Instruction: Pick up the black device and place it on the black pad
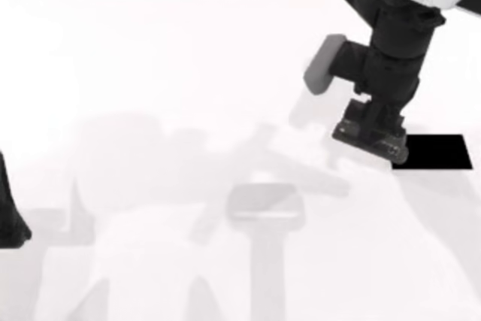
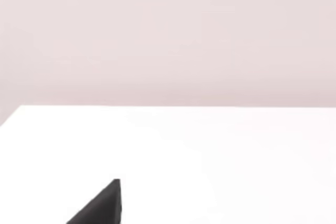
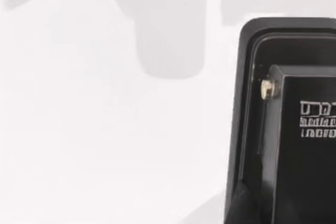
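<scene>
Top view: the right gripper [image 1: 373,134] hangs over the table's right half with the black device [image 1: 370,137] at its fingertips, the device lying crosswise under the arm; whether the fingers are clamped on it cannot be told from here, since the wrist hides them. The black pad [image 1: 440,151] lies flat just beyond the device's right-hand end, its near corner tucked under or touching that end, most of it bare. The left gripper [image 1: 10,219] is parked at the table's far left edge, well apart from the work, fingers not readable. Left wrist view: only white table [image 2: 210,156] and one dark wedge low in frame, likely part of that arm's own gripper; no task item appears. Right wrist view: the device [image 3: 294,129] fills the side of the frame, very close to the camera, stepped body with pale lettering and a small brass-coloured pin; the fingers themselves are out of frame, so grip state stays undetermined. Judgement: carry phase, device short of the pad's centre. Risk: releasing here would leave the device straddling the pad's edge or beside it; a loose grip could let it swivel and land askew.
</scene>
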`<action>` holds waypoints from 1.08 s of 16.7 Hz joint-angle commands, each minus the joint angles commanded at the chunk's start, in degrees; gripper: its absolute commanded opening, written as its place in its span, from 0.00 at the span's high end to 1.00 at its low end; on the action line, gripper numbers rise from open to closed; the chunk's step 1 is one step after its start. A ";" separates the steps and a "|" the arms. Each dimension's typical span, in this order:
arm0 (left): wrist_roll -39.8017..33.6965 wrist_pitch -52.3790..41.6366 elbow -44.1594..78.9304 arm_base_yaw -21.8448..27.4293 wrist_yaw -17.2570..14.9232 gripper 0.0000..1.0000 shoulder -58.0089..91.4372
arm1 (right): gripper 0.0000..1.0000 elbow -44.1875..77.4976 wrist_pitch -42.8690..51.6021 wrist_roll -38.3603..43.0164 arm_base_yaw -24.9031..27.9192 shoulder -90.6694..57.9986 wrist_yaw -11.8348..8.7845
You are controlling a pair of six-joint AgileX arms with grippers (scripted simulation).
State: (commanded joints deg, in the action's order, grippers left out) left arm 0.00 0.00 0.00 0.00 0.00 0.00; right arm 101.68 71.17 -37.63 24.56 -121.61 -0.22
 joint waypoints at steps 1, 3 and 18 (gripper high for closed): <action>0.00 0.00 0.00 0.00 0.00 0.00 0.00 | 1.00 1.30 1.53 -0.02 0.04 0.58 0.00; 0.00 0.00 0.00 0.00 0.00 0.00 0.00 | 1.00 2.44 2.78 -0.01 0.05 1.26 0.00; 0.00 0.00 0.00 0.00 0.00 0.00 0.00 | 1.00 7.17 6.50 -31.59 -10.15 -1.51 0.97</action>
State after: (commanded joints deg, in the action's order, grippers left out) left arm 0.00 0.00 0.00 0.00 0.00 0.00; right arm 108.85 77.67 -69.22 14.41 -123.12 0.75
